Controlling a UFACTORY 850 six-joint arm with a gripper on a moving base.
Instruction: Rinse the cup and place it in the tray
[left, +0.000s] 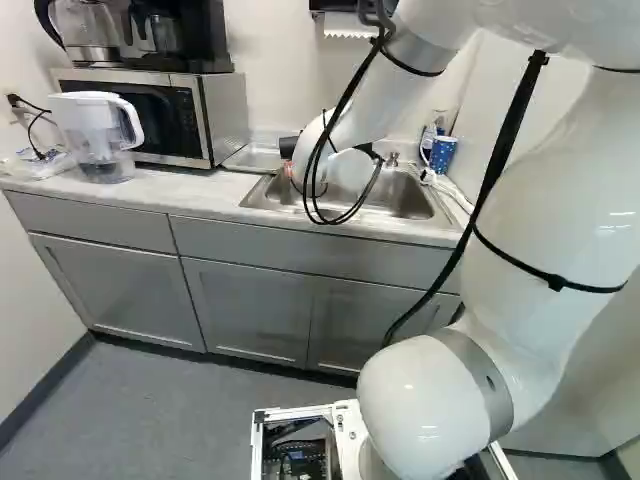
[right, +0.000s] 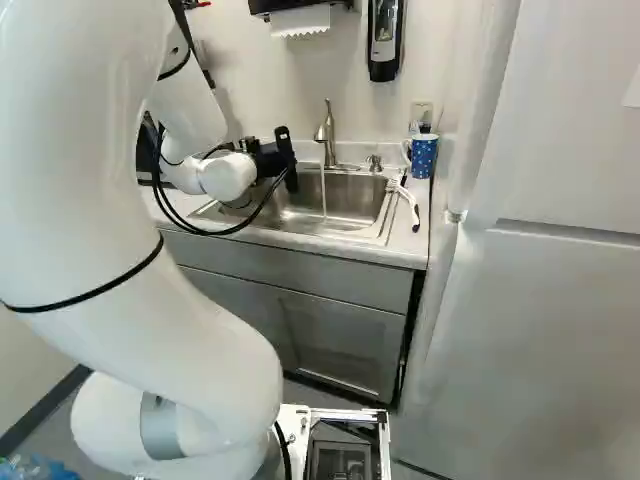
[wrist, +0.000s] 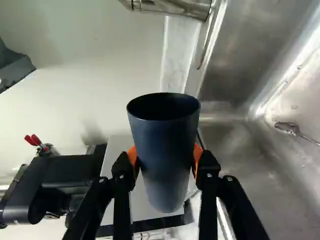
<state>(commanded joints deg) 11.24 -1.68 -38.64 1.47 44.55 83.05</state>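
Holding the dark blue cup (wrist: 162, 145) pinched between the orange pads (wrist: 132, 156) of the gripper (wrist: 165, 159), near the sink (right: 350, 205), apart from the running water (right: 323, 190), likely with both rinsing and placing left.

From the faucet (right: 325, 130) at the back edge of the desk (right: 405, 245), a thin stream of water (right: 323, 190) runs into the sink (right: 350, 200), and the black gripper (right: 287, 160) is over the sink's left part. A blue spotted cup (right: 423, 157) stands near the desk's back right corner, behind a white brush (right: 407, 203).
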